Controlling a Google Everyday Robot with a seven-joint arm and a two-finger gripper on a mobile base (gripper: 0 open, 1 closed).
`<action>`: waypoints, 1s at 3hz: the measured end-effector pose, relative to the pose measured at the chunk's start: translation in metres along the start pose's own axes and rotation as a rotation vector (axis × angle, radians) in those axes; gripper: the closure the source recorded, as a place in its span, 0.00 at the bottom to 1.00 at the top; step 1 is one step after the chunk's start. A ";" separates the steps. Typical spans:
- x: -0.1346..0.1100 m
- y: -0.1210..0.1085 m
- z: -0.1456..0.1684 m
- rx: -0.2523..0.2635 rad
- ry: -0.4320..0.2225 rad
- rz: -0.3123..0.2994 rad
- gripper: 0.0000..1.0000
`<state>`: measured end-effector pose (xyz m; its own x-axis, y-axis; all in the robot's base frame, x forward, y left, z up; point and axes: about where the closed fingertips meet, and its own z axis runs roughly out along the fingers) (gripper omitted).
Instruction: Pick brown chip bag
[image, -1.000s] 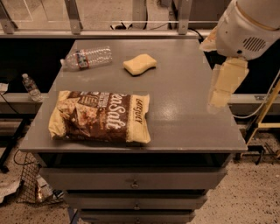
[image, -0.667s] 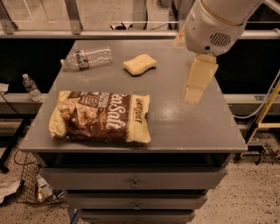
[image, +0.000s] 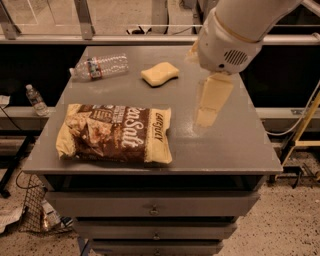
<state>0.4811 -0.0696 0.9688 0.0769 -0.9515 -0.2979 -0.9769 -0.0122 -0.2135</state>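
Grey cabinet top, drawers below. Brown chip bag: lying flat, front-left, near the edge. Yellow sponge and toppled water bottle: rear, apart. Gripper: pointing down over the right half, beside the bag; fully open. Speckled floor; small bottle upright at left.

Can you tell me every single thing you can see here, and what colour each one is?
brown chip bag: one, brown with cream ends, lying flat at the table's front left.
water bottle: one, clear, on its side at the table's back left.
sponge: one, yellow, back middle of the table.
table: one, grey, in the middle of the view.
small bottle: one, clear, off the table, to its left.
arm: one, white, above the table's back right.
gripper: one, cream, hanging over the table right of the bag, not touching it.
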 end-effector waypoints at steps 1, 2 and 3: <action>-0.040 0.014 0.036 -0.060 -0.025 -0.054 0.00; -0.074 0.026 0.070 -0.124 -0.013 -0.108 0.00; -0.095 0.026 0.100 -0.167 0.029 -0.134 0.00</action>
<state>0.4680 0.0512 0.8983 0.2049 -0.9464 -0.2498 -0.9780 -0.1875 -0.0918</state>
